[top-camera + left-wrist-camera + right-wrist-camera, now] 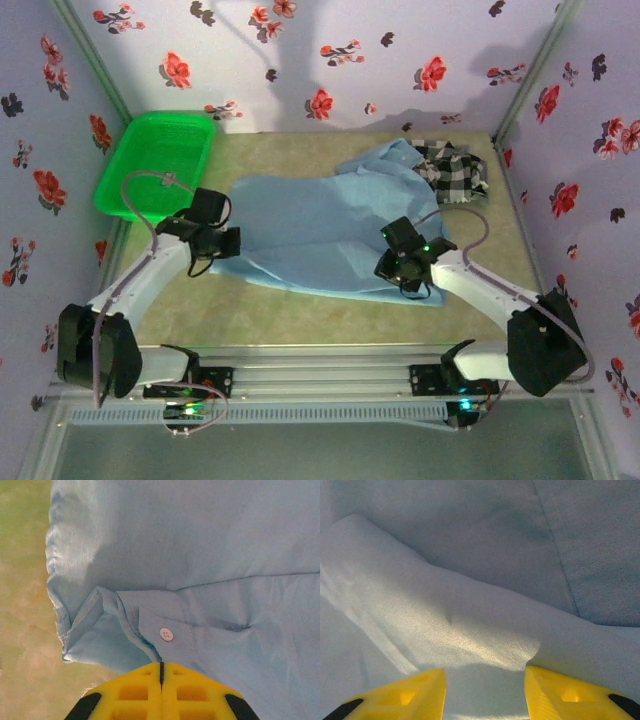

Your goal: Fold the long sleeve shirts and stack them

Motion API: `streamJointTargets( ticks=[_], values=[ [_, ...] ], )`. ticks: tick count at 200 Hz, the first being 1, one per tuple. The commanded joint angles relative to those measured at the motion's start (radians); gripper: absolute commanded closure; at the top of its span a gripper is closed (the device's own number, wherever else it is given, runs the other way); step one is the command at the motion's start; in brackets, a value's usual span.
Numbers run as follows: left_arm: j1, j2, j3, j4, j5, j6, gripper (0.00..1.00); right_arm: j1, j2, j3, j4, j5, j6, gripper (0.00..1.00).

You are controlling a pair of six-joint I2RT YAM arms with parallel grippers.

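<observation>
Blue shirt lies spread mid-frame. Its long axis runs from left-centre to upper right, where it meets the checked shirt; collar end unclear. Left gripper: jaws together on the buttoned edge. Right gripper: jaws apart astride a raised fold. Recommendation: seat that fold deep before closing, then lift both edges level.

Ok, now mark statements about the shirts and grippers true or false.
The light blue shirt lies spread on the table. True.
The checked shirt sits in the green basket. False: it lies at the table's far right corner, outside the basket.
The right gripper is shut tight. False: its jaws stand apart over a ridge of blue cloth.
The left gripper is shut at the light blue shirt's left edge. True.
</observation>
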Motion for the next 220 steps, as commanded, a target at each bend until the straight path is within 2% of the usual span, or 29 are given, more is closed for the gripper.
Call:
streamJointTargets(
  ticks=[1,52,93,116,142,168,220],
  values=[
    [0.01,-0.066,0.005,0.082,-0.016,0.077,1.0,0.001,0.005,-0.029,0.014,0.048,0.036,0.54],
    [0.016,-0.11,0.013,0.212,0.016,0.178,1.0,-0.004,0.004,-0.063,0.047,0.053,0.052,0.53],
    [0.038,-0.073,-0.144,0.347,0.017,0.211,1.0,-0.007,0.018,-0.092,0.094,0.045,0.074,0.52],
    [0.047,-0.009,-0.195,0.371,-0.042,0.194,1.0,-0.007,0.036,-0.098,0.114,0.041,0.081,0.51],
    [0.049,0.103,-0.139,0.316,-0.11,0.188,1.0,-0.007,0.061,-0.092,0.126,0.035,0.081,0.5],
    [0.049,0.14,-0.147,0.295,-0.145,0.153,1.0,-0.008,0.071,-0.09,0.129,0.033,0.08,0.5],
    [0.033,0.009,-0.178,0.214,-0.146,0.042,1.0,-0.013,0.021,-0.115,0.089,0.061,0.087,0.48]
  ],
)
